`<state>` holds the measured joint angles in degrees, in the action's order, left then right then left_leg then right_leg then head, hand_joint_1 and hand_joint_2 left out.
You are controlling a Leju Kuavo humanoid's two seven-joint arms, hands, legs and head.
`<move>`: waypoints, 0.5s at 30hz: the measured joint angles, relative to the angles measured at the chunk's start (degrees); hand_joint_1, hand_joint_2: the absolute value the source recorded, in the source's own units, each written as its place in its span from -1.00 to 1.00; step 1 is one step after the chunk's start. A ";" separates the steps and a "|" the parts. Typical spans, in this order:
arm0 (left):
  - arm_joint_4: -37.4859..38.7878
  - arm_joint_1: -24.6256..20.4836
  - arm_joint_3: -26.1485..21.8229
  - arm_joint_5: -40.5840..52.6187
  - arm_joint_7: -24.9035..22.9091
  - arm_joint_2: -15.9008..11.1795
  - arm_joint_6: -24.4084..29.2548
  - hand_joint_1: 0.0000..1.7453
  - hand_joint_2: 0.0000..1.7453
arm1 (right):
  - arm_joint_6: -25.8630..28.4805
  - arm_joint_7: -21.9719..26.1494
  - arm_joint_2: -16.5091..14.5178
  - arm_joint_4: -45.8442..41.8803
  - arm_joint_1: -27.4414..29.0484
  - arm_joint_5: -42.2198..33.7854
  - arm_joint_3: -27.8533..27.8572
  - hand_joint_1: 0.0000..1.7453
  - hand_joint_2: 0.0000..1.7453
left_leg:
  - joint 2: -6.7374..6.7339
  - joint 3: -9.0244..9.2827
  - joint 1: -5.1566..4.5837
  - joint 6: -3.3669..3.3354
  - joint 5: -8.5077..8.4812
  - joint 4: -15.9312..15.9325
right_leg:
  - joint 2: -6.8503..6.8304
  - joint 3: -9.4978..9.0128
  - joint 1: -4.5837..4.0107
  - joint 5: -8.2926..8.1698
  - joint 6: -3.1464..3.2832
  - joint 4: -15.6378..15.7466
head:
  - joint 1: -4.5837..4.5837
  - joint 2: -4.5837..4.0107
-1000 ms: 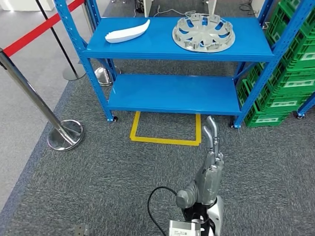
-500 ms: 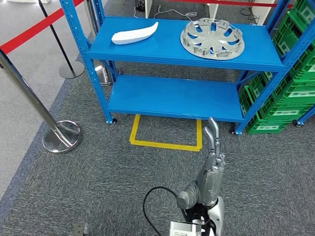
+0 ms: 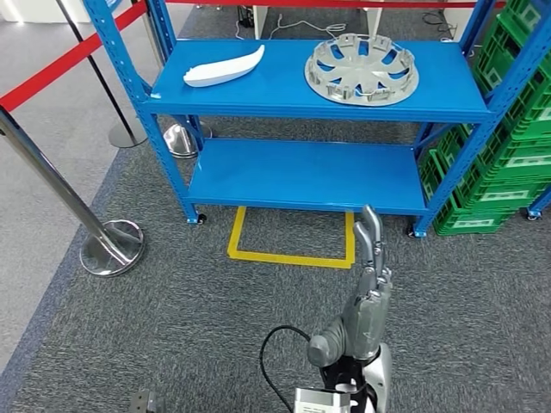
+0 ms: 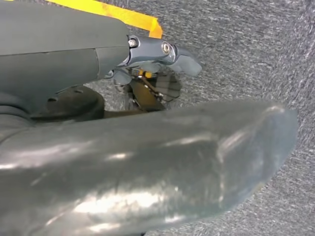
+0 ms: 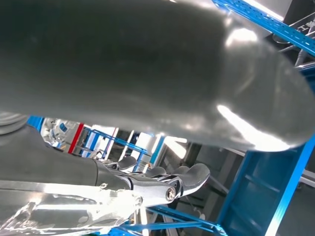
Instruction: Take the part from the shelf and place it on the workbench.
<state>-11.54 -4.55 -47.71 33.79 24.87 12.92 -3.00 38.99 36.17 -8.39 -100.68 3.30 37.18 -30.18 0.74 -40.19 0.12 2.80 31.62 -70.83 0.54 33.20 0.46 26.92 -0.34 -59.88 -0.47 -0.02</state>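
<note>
— Which step is it at, do you think?

— The first one, I would say: the approach. The robot stands on the grey carpet [image 3: 195, 327] some way in front of the blue shelf [image 3: 312, 90], and nothing is taken yet. Two things lie on the upper board: a silver wheel cover [image 3: 362, 69] toward the right and a long white curved part [image 3: 224, 67] toward the left, well apart from each other.

— Which one is "the part"?

— I cannot tell from the task alone. The right hand [image 3: 365, 297] is raised in front of the body, more in line with the wheel cover, so I guess that one, but it is only a guess.

— Is the hand holding something?

— No. Its fingers [image 3: 372, 237] are stretched out, pointing to the shelf, with the thumb out to the side; it has nothing in it. The left hand [image 4: 122, 152] hangs low above the carpet, near a yellow tape line [image 4: 111, 14]; in its wrist view the fingers look extended and I see no object in them.

— What does the next move need?

— The robot should come closer, perhaps up to the yellow floor marking [image 3: 293, 237] before the shelf, because the upper board is too far to reach. Then the hand must rise to the board's height. The wheel cover is wide and flat, so I think a grasp on its rim is needed. Also there are green crates [image 3: 493, 185] just beside the shelf on the right and a stanchion base [image 3: 112, 245] on the left; it should keep clear of both.
</note>
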 joint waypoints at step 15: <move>-0.01 0.10 0.00 0.43 0.37 0.05 -0.38 -1.00 -1.00 | 0.00 0.24 0.00 -0.01 0.00 0.19 0.05 -1.00 -1.00 | -0.05 7.38 0.15 -3.42 -5.07 12.87 | -0.05 5.87 -0.36 6.11 -2.60 -13.10 | -0.48 0.00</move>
<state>-11.54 -4.45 -47.71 34.22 25.24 12.98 -3.38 38.99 36.41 -8.39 -100.69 3.30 37.37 -30.13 0.68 -32.81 0.26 -0.61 26.55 -57.96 0.49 39.07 0.11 33.04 -2.94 -72.97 -0.95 -0.02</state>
